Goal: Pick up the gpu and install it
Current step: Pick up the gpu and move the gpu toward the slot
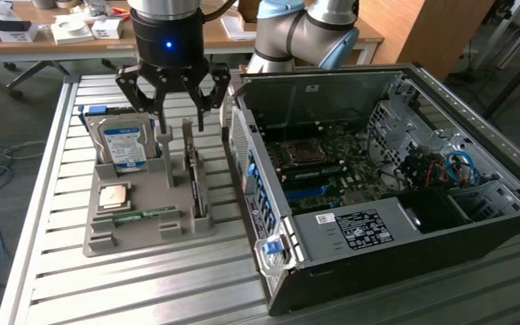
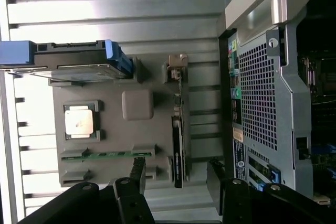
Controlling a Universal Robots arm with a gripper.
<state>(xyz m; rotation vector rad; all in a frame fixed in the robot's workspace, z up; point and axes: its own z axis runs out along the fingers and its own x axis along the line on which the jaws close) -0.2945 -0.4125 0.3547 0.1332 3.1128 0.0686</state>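
Since it stands on edge in tray [image 1: 143, 238] slot, gpu [image 1: 190, 172]: upper edge free to pinch.
Fingers [image 1: 158, 108]: released, empty, poised over gpu, one each side.
Computer case [image 1: 368, 223]: open, 3 o'clock of tray.

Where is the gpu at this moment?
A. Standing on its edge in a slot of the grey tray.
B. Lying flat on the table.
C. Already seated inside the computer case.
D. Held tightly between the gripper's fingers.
A: the gpu stands on edge in the grey tray, with the gripper open near its top.
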